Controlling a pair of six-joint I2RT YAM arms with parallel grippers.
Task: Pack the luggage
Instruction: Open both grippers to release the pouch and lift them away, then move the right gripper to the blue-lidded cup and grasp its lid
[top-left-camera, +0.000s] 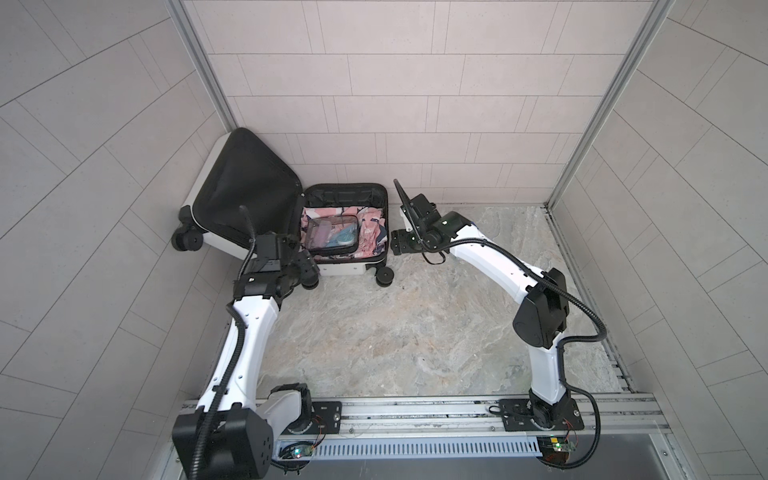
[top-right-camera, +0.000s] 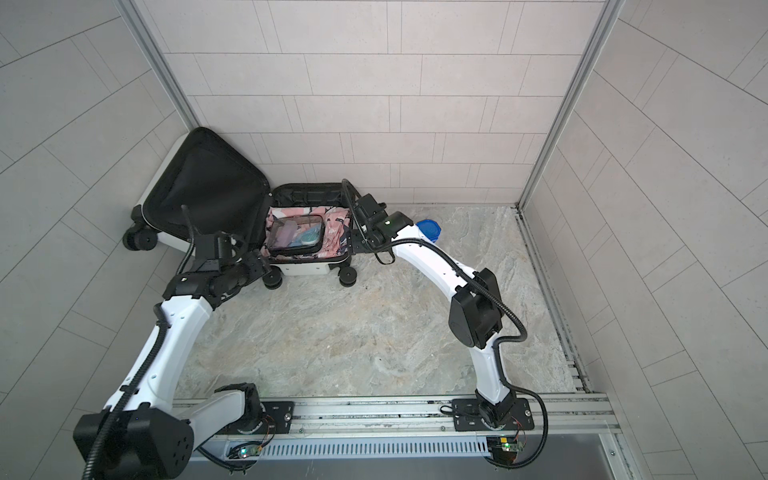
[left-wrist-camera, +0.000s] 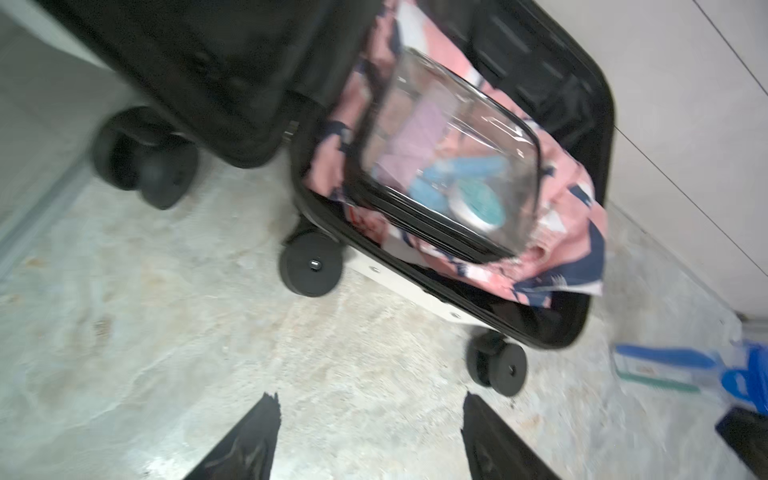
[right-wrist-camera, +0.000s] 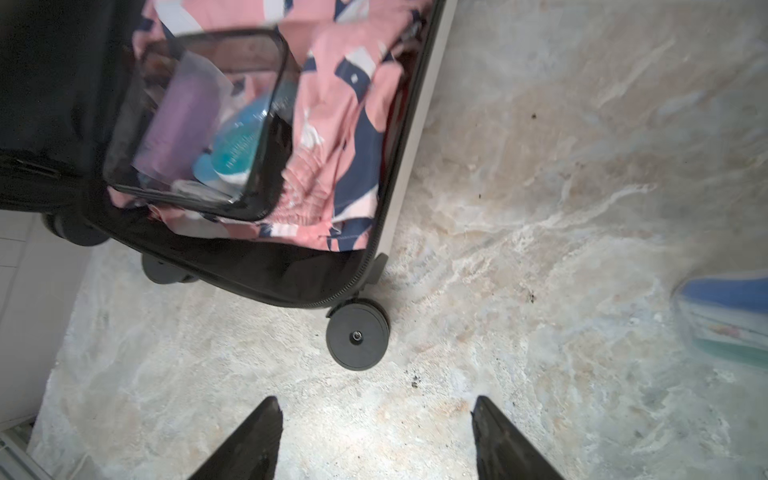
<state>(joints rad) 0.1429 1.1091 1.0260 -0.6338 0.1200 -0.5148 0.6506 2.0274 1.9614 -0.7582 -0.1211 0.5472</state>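
Left claw (left-wrist-camera: 370, 397) and right claw (right-wrist-camera: 375, 399): spread, empty, above floor (top-left-camera: 415, 311). Luggage (top-left-camera: 345, 271) open; pouch (top-left-camera: 332, 235) on cloth (top-left-camera: 370, 232) inside. Next, likely: fetch blue box (top-right-camera: 428, 227), or shut lid (top-left-camera: 245, 183).

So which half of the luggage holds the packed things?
The half lying flat, with the pink cloth and clear pouch; the raised lid shows only black lining.
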